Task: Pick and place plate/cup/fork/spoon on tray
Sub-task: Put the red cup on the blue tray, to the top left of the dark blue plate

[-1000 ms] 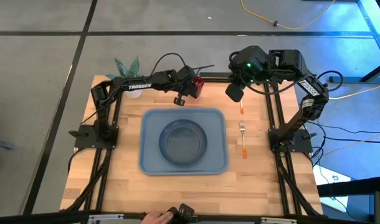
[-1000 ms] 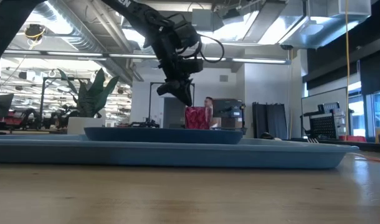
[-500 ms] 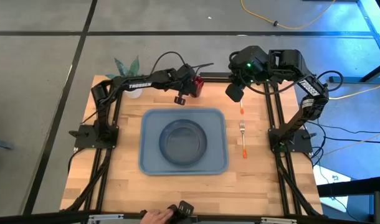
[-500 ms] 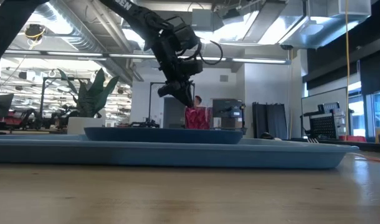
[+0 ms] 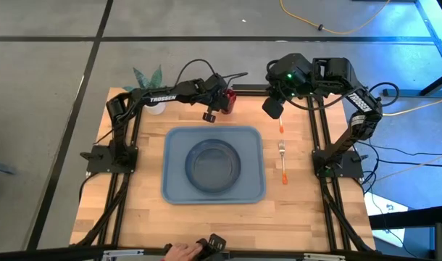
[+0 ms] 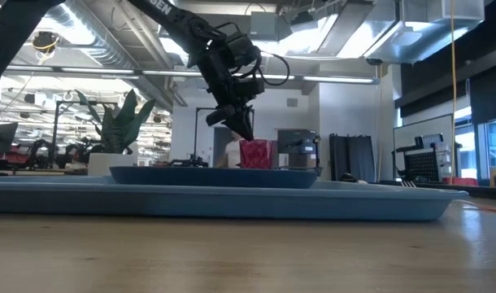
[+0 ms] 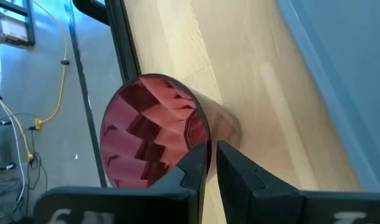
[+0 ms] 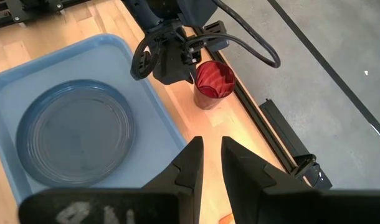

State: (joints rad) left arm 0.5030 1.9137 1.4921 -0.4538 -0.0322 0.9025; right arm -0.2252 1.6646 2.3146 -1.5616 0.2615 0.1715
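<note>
So far we count one of four done: the plate (image 5: 214,164) sits inside the tray (image 5: 177,190). The cup (image 5: 229,99) stands on the table beyond the tray's far edge. The fork (image 5: 282,149) lies on the wood just right of the tray, and an orange handle (image 5: 285,175) continues below it. That leaves cup, fork and spoon to place.

Our left gripper (image 7: 209,160) is at the cup, fingers nearly together with the near rim wall between them; whether they actually clamp it, we can't tell. Our right gripper (image 8: 207,151) hovers near the table's far right, fingers close together, holding nothing.

Hard to read: a short orange bit (image 5: 281,127) pokes out under the right gripper, probably the spoon, bowl not visible. In the low view the fork's tines show by the tray's right end.
</note>
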